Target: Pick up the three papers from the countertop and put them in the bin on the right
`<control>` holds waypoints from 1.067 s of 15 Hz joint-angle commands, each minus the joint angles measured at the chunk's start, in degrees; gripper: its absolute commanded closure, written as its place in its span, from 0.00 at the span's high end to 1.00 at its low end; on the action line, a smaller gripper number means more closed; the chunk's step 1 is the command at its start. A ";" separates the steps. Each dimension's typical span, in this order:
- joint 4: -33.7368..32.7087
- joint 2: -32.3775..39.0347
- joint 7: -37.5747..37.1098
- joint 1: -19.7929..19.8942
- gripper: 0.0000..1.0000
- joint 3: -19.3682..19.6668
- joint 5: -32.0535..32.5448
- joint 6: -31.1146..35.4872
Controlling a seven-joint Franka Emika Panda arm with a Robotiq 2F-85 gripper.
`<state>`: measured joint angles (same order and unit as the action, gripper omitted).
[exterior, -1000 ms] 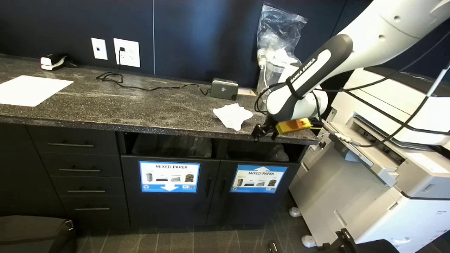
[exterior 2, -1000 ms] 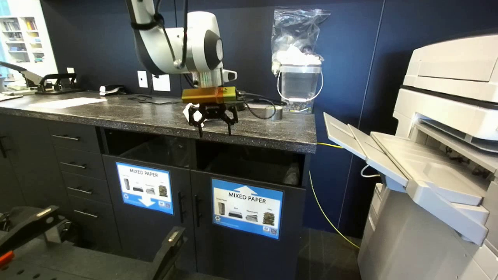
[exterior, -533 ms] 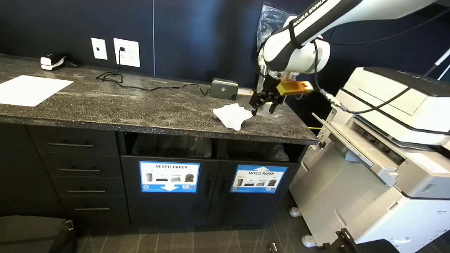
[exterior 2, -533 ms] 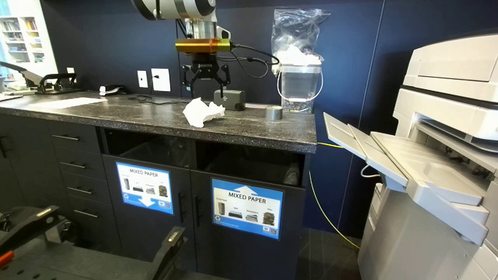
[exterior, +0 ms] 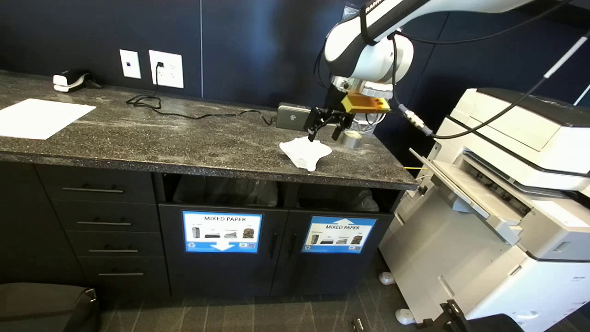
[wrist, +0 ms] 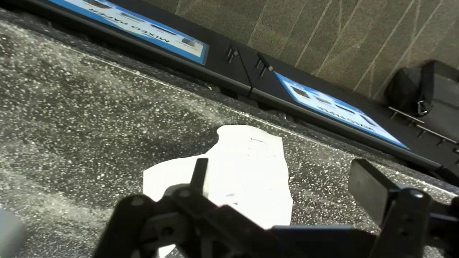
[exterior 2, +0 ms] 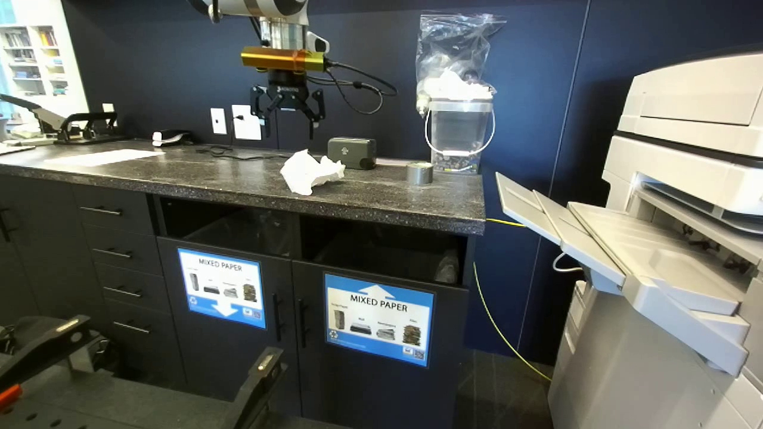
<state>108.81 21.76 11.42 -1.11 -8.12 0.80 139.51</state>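
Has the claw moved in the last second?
Yes. In an exterior view, the claw has gone up and toward the picture's left: a second ago it overlapped the front edge of the countertop; now it appears higher, level with the wall outlet.

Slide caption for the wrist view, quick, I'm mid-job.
Open gripper above a crumpled white paper on the speckled countertop, two MIXED PAPER labels in the background.

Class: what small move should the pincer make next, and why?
Probably a slight sideways shift of the open pincer to centre it over the crumpled paper before lowering. In the wrist view, one of its fingers overlaps the paper while the other shows against countertop; an exterior view shows a gap between pincer and paper, so there seems room to adjust.
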 commanded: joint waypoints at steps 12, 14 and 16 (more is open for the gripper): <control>-11.55 15.70 5.27 -4.69 1.00 0.14 6.54 22.69; -15.00 19.04 6.24 -4.65 1.00 0.45 8.12 23.13; -19.14 22.31 7.27 -4.55 1.00 0.94 9.54 22.93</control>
<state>97.41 38.42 16.60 -5.45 -7.93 8.22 161.52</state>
